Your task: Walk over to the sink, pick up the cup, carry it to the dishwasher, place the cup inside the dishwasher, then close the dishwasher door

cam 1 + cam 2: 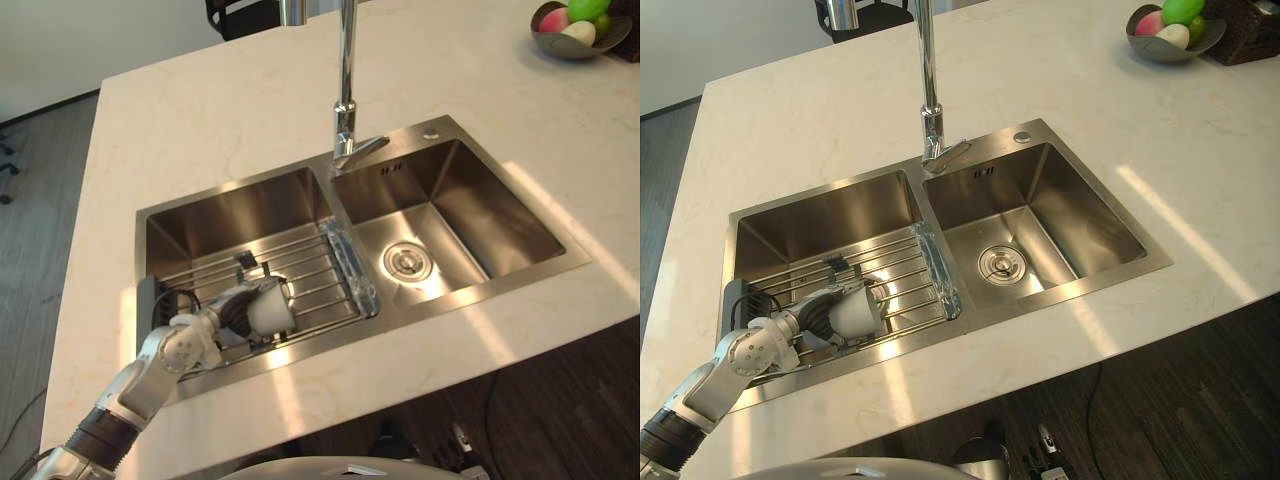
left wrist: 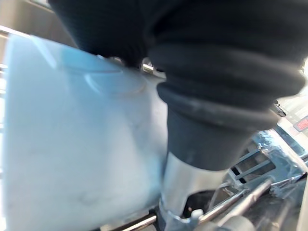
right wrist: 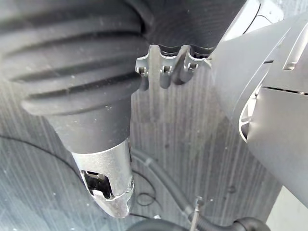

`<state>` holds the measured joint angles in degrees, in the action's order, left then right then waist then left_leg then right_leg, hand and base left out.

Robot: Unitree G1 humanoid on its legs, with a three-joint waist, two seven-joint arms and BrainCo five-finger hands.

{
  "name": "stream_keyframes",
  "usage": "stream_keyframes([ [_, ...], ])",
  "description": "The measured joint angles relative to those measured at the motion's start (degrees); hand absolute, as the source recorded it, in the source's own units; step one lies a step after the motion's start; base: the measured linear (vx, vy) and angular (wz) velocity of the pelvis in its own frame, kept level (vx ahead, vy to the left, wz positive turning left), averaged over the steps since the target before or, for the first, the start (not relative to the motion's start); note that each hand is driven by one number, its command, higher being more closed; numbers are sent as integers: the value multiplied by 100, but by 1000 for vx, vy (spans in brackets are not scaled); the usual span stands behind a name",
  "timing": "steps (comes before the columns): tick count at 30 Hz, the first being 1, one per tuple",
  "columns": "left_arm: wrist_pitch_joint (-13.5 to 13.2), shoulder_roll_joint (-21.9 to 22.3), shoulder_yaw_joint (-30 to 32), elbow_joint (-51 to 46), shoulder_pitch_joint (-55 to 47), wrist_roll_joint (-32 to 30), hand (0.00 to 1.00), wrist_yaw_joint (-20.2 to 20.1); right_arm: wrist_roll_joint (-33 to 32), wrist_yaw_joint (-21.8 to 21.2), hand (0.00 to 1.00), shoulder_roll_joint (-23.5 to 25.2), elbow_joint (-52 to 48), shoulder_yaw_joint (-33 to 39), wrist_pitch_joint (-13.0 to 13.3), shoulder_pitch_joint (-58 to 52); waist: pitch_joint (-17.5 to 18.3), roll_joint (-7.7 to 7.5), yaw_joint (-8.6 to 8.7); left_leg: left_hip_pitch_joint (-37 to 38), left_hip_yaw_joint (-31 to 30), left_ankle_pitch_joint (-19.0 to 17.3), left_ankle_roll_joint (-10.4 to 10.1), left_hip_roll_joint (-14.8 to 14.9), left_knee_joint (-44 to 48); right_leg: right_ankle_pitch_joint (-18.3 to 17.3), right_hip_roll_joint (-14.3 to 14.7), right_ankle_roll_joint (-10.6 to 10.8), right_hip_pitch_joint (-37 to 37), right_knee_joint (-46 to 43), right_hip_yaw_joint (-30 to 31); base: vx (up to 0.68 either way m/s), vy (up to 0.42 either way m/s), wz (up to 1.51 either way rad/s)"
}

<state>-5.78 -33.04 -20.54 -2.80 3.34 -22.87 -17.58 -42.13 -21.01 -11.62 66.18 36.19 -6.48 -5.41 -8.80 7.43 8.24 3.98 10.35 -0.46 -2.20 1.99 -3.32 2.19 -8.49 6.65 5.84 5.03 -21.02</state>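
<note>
Cup (image 1: 272, 306): white, on wire rack (image 1: 318, 272), lower left of frame.
Left hand (image 1: 230, 312): open round cup.
Right hand (image 3: 108, 168): fingers loose, apart.

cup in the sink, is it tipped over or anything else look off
Yes: the white cup lies on its side on the wire rack in the left sink basin, against the left hand. Nothing looks spilled or damaged.

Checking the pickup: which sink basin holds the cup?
The left basin, the one with the wire rack; the left hand is open round the white cup there.
</note>
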Motion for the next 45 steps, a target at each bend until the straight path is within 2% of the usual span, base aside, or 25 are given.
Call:
stream_keyframes([
  [5, 178, 12, -55, -10, 78, -284, 0, -59, -35, 0, 0, -1, 0, 0, 1, 0, 5, 11, 23, 4, 2, 0, 0, 1, 5, 2, 0, 1, 5, 1, 2, 0, 0, 0],
  [10, 535, 66, -196, -5, 173, -801, 0, -382, -36, 1, 0, -3, 0, -2, 3, -7, 7, 33, 37, 13, 18, -1, -2, 4, 7, 5, 0, 2, 6, 2, 15, 0, 0, 0],
  [11, 604, 67, -212, 6, 196, -912, 100, -452, -36, 0, 0, -2, -1, -5, 4, -4, 17, 63, 60, 18, 20, -2, -3, 4, 6, 5, 0, 3, 8, 2, 17, 0, 0, 0],
  [16, 752, 97, -203, 8, 322, -1197, 100, -559, -35, 0, 0, -5, -1, -10, 25, -25, 17, 91, 112, 30, 20, -2, -4, 20, 11, 9, 15, -1, 18, 2, 20, 0, 0, 0],
  [20, 717, 107, -211, 10, 351, -1350, 100, -552, -34, 1, 0, -11, -1, -52, 63, -34, 17, 90, 124, 31, 20, -2, -5, 22, 10, 9, 16, 0, 17, 2, 20, 0, 0, 0],
  [23, 380, 103, -216, 147, 359, -1424, 100, -346, -33, 5, 0, -14, -1, -200, 122, -37, 16, 89, 117, 30, 14, -2, -5, 20, 8, 8, 16, 0, 17, 2, 15, 0, 0, 0],
  [26, -60, 99, -263, 262, 373, -1566, 100, 22, -35, 5, 0, -18, -1, -231, 128, -24, 13, 85, 117, 21, -11, -2, -4, 11, 8, 7, 12, 2, 19, 2, -4, 0, 0, 2],
  [28, -446, 62, -352, 405, 383, -1566, 100, 495, -37, 7, 0, -20, -1, -256, 127, -9, 11, 82, 125, 21, -17, -1, -3, 9, 6, 6, 11, 3, 21, 2, -8, 0, 0, 0],
  [30, -567, 6, -443, 447, 375, -1563, 100, 830, -38, 12, 0, -26, -1, -314, 127, 3, 7, 76, 124, 20, -22, -1, -3, 9, 6, 6, 12, 3, 22, 2, -14, 0, 0, 0],
  [33, -800, 10, -447, 665, 293, -1545, 100, 1618, -39, 28, 0, -34, -2, -424, 126, 44, -20, 36, 127, 20, -26, -1, -3, 8, 8, 6, 13, 4, 25, 1, -19, 0, 0, 0],
  [34, -859, 11, -414, 804, 228, -1450, 100, 2089, -38, 31, 0, -37, -3, -424, 125, 47, -40, 6, 126, 20, -28, 0, -3, 4, 9, 6, 13, 4, 26, 1, -21, 0, 0, 0],
  [36, -956, 23, -275, 946, 144, -1323, 100, 2564, -36, 31, 0, -36, -3, -425, 122, 52, -60, -24, 123, 20, -31, 2, -4, 3, 10, 6, 13, 4, 29, 0, -25, 0, 0, 0],
  [37, -1027, 70, -17, 1072, 65, -1186, 100, 3021, -34, 32, 0, -36, -3, -425, 120, 52, -69, -38, 119, 20, -35, 5, -6, 4, 11, 6, 15, 4, 31, 0, -28, 0, 0, 0],
  [39, -1121, 122, 458, 1114, -75, -855, 100, 3494, -29, 34, 0, -35, -4, -423, 119, 50, -135, -138, 99, 13, -62, 15, -6, 5, 11, 6, 19, 4, 42, -7, -56, 0, 0, 8],
  [40, -1186, 245, 786, 1121, -149, -623, 100, 3868, -26, 34, 0, -34, -6, -408, 120, 28, -155, -190, 73, 2, -96, 25, -3, 4, 10, 7, 17, 4, 55, -9, -111, -4, -3, 12],
  [41, -1215, 327, 966, 1120, -163, -524, 100, 4010, -22, 35, 0, -34, -6, -402, 120, 0, -153, -206, 41, -1, -114, 28, -1, 4, 10, 7, 14, 4, 68, -11, -150, -2, -9, 15],
  [43, -1437, 601, 1726, 1040, -238, -49, 100, 4559, -15, 34, 0, -18, -10, -394, 121, -70, -147, -222, -105, 7, -176, 30, 2, -5, 11, 7, 5, 5, 117, -32, -241, -1, -10, 14],
  [44, -1498, 650, 1904, 1026, -247, 55, 100, 4671, -7, 33, 0, -8, -10, -393, 122, -76, -147, -222, -139, 6, -198, 32, 5, -9, 12, 7, 2, 5, 127, -33, -285, -16, -9, 18],
  [45, -1658, 763, 2265, 1026, -262, 317, 100, 4900, 93, 33, 0, 15, -14, -388, 122, -79, -146, -221, -200, 7, -247, 36, 9, -15, 18, 7, 1, 4, 187, -33, -350, -19, -10, 19],
])
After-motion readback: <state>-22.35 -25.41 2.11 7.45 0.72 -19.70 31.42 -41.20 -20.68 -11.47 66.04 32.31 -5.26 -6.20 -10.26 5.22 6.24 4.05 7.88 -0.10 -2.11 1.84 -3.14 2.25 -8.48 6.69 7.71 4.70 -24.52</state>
